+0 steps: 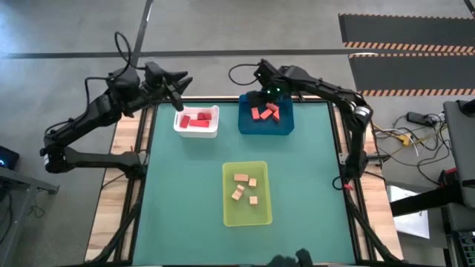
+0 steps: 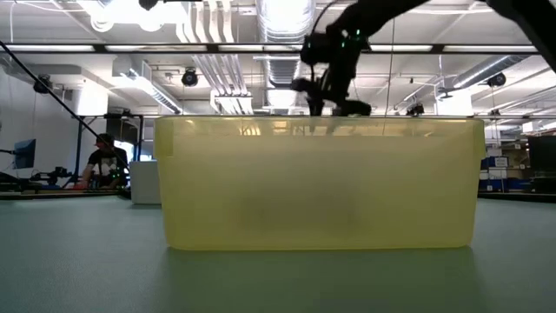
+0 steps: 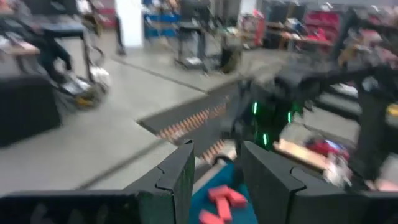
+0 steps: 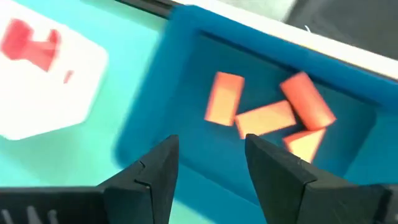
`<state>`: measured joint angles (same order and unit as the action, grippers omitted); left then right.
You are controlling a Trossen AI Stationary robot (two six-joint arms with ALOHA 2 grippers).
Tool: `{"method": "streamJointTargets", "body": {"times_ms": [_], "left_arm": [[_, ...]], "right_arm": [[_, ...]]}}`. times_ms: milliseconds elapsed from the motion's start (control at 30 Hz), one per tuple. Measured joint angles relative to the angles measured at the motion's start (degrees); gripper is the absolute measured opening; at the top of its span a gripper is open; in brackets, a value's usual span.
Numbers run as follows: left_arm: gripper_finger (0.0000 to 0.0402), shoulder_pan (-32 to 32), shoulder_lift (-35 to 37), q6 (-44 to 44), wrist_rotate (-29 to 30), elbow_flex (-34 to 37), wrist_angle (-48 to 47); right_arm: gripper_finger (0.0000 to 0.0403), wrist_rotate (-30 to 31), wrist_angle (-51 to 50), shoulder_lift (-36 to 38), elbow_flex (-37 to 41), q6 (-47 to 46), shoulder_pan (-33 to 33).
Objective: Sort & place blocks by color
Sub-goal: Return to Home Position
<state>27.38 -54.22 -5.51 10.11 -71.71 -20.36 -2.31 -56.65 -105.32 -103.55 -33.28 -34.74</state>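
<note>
Green table mat (image 1: 304,185) is seen from above with three plastic bins on it. Deep red blocks (image 1: 199,119) are held in the white bin (image 1: 197,134), orange-red blocks (image 1: 265,113) in the blue bin (image 1: 244,122), and pale tan blocks (image 1: 245,185) in the yellow-green bin (image 1: 246,217).

From table height, everything behind the yellow-green bin's translucent wall is masked. The dark arm above it is probably the right one.

Right gripper (image 4: 209,146) is held over the blue bin, fingers spread, nothing gripped. Left gripper (image 3: 216,149) is raised at the far edge beside the white bin, fingers parted and empty; its wrist view is smeared.

A seated person (image 2: 106,161) is visible in the background.
</note>
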Motion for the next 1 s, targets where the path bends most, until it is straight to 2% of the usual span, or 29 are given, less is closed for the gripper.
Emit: {"method": "streamJointTargets", "body": {"times_ms": [100, 267, 400, 467, 633, 733, 800, 900, 1000], "left_arm": [[0.0116, 0.0, 0.8, -0.1, -5.1, 0.1, -5.0], [0.0116, 0.0, 3.0, 0.3, -17.6, 1.6, -12.6], [0.0116, -0.1, 6.2, 0.2, -29.3, 4.7, -13.4], [0.0116, -0.1, 8.2, 0.2, -33.3, 7.1, -13.2], [0.0116, -0.2, 15.0, -0.7, -34.7, 14.2, -12.6], [0.0116, -0.2, 19.4, -4.5, -35.0, 18.8, -11.1], [0.0116, -0.2, 22.6, -8.2, -35.0, 21.8, -9.0], [0.0116, -0.2, 27.1, -12.5, -35.0, 26.3, -5.1], [0.0115, -0.1, 31.1, -13.6, -34.9, 30.5, -0.3]], "right_arm": [[0.017, 0.8, 1.8, 3.1, 0.2, 0.9, 3.1], [0.0169, 0.8, 5.9, 7.2, 2.1, 7.4, 10.1], [0.0169, 0.8, 10.5, 9.2, 4.1, 11.9, 16.4], [0.0169, 0.8, 14.6, 9.9, 5.4, 12.9, 19.5], [0.0168, 0.8, 29.0, 11.3, 10.2, 15.2, 25.8], [0.0168, 0.9, 37.4, 11.9, 13.1, 17.3, 28.4], [0.0168, 3.1, 41.1, 12.0, 14.2, 16.0, 29.6], [0.0168, 8.5, 42.8, 11.9, 14.5, 10.9, 30.5], [0.0168, 10.2, 42.7, 11.9, 15.0, 10.3, 31.0]]}}
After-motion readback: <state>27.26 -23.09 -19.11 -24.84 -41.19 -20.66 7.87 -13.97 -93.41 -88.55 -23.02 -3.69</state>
